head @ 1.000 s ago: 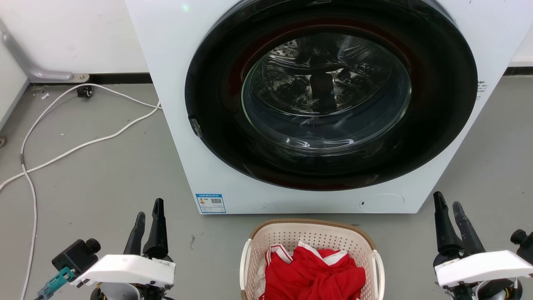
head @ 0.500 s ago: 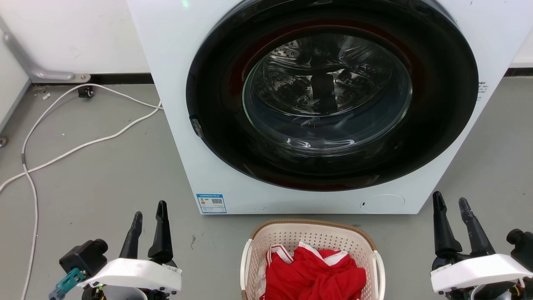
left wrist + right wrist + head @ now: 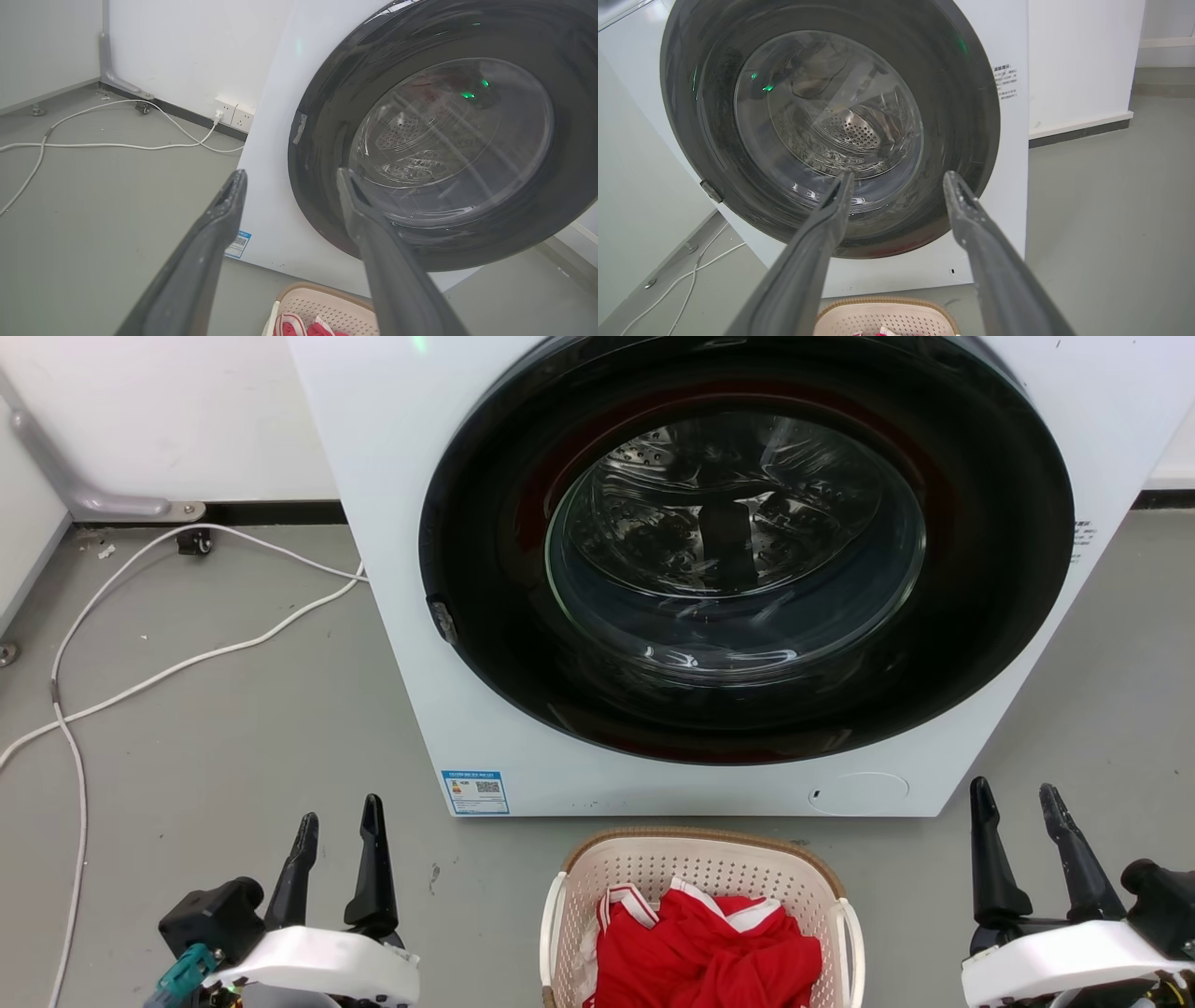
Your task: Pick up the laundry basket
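The laundry basket (image 3: 644,866) is cream-white and perforated, with a brown rim and white side handles. It stands on the floor at the bottom centre of the head view and holds a red and white garment (image 3: 705,947). My left gripper (image 3: 339,809) stands open to the basket's left, apart from it. To the basket's right my right gripper (image 3: 1013,791) is open too, with nothing between its fingers. The basket's far rim (image 3: 327,291) shows low in the left wrist view between the open left gripper (image 3: 289,173) fingers, and its rim (image 3: 887,302) sits below the open right gripper (image 3: 899,176).
A white washing machine (image 3: 392,523) with a shut round dark door (image 3: 747,551) stands just behind the basket. White cables (image 3: 187,658) trail over the grey floor at the left. Wall sockets (image 3: 233,114) sit on the wall beside the machine.
Both grippers have turned and shifted slightly, their fingers still open. The basket has not moved.
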Robot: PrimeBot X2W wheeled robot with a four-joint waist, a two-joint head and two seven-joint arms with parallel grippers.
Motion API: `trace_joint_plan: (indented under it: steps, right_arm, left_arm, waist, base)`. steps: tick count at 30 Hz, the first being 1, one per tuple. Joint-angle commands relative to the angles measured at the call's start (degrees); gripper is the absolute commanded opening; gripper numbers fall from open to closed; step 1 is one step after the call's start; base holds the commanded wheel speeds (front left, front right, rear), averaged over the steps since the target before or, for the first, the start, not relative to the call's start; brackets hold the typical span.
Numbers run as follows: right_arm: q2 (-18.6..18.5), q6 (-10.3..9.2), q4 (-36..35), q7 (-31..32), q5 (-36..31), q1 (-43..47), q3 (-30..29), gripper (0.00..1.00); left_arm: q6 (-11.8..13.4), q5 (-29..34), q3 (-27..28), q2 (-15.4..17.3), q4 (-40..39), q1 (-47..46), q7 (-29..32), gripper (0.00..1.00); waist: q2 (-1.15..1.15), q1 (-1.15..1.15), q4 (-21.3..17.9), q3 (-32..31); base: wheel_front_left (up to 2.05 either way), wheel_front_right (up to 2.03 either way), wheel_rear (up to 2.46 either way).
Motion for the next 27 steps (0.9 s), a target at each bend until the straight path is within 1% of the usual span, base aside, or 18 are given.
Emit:
trace_joint_plan:
  steps: [1, 14, 27]
  right_arm:
    - [-0.2, 0.00, -0.7, -0.5, -1.7, 0.4, 0.1, 1.00]
    - [-0.3, 0.00, -1.8, -2.3, -8.7, 1.3, -0.2, 1.00]
    - [-0.3, -0.01, -3.5, -3.9, -13.4, 2.4, 0.0, 1.00]
  left_arm:
    - [0.2, 1.3, -0.1, 0.2, -0.4, 0.2, -0.6, 1.00]
    - [0.9, 8.3, -0.5, 0.2, -0.5, 1.0, -2.4, 1.00]
    - [1.3, 14.4, -0.4, 0.2, -1.2, 1.7, -4.0, 1.00]
  waist:
    - [0.00, 0.00, 0.0, 0.0]
    - [0.00, 0.00, 0.0, -0.1]
    - [0.00, 0.00, 0.1, -0.1]
  base:
    - [0.00, 0.00, 0.00]
    - [0.00, 0.00, 0.00]
    - [0.00, 0.00, 0.00]
